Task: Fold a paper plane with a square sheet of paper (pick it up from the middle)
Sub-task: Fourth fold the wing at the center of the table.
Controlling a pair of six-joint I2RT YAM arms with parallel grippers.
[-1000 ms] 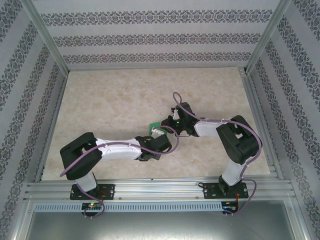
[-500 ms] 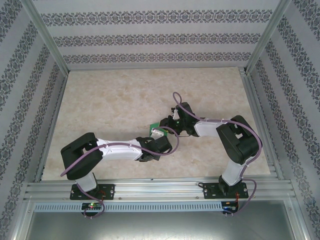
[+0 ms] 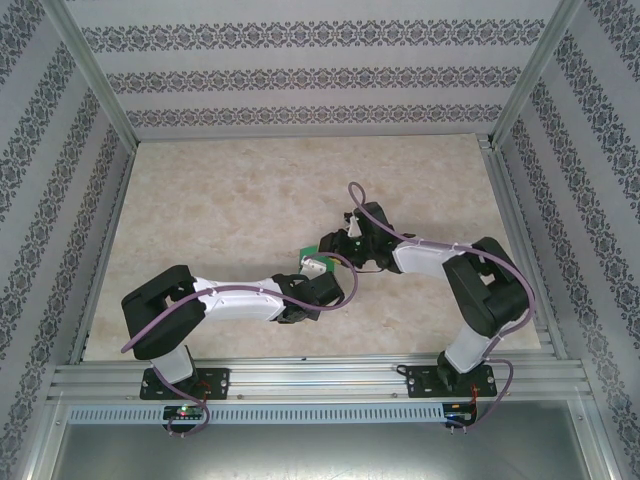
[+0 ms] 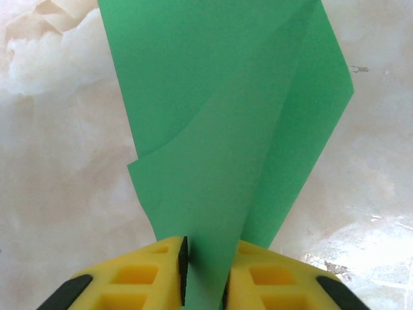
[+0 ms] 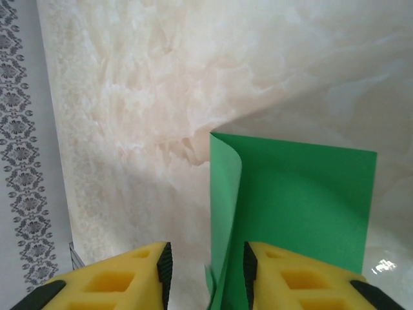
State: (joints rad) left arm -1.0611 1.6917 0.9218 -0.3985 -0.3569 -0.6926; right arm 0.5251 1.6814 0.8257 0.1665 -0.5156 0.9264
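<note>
**Q:** Surface and room?
**A:** A pale marbled table (image 3: 220, 200); walls (image 3: 300, 75) papered in ornamental bands; an aluminium rail (image 3: 300, 380) along the lower edge of the overhead view.

**Q:** Arm poses?
**A:** The left arm (image 3: 230, 298) reaches from lower left toward centre; the right arm (image 3: 440, 255) bends in from lower right; the wrists meet at centre.

**Q:** Jaws and paper?
**A:** The left gripper (image 4: 205, 258) has its jaws closing on the square sheet of paper (image 4: 226, 129); the right gripper (image 5: 206, 265) has its jaws parted, with a curled paper edge standing between them; the sheet is bright green, creased into overlapping layers, at mid-table.
</note>
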